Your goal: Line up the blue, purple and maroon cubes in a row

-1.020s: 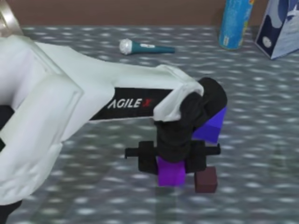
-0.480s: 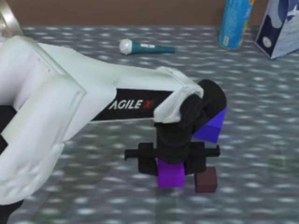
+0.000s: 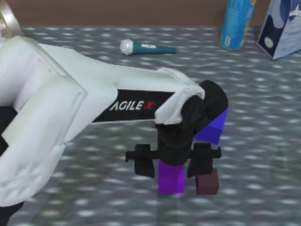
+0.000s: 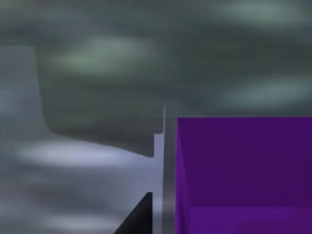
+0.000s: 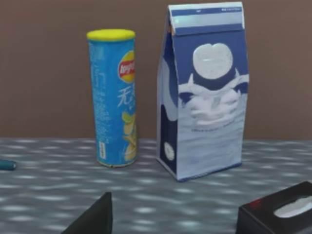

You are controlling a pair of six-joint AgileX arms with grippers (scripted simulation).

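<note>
Matte violet purple cube (image 3: 171, 178) sits between the left gripper (image 3: 172, 160)'s spread black fingers, apparently released; small maroon cube (image 3: 207, 182) beside it, blue cube (image 3: 212, 128) behind.

We see a violet-purple cube (image 3: 171, 178), dark maroon cube (image 3: 207, 182), indigo-blue cube (image 3: 212, 127), on our grey mottled bench (image 3: 263, 141).

Our counter (image 3: 263, 122) looks like smooth, shiny grey stone with pale flecks. The purple cube (image 3: 171, 179), blue cube (image 3: 211, 128) and maroon cube (image 3: 207, 182) look matt and plain. Our left arm (image 3: 70, 103) has a smooth white plastic shell.
</note>
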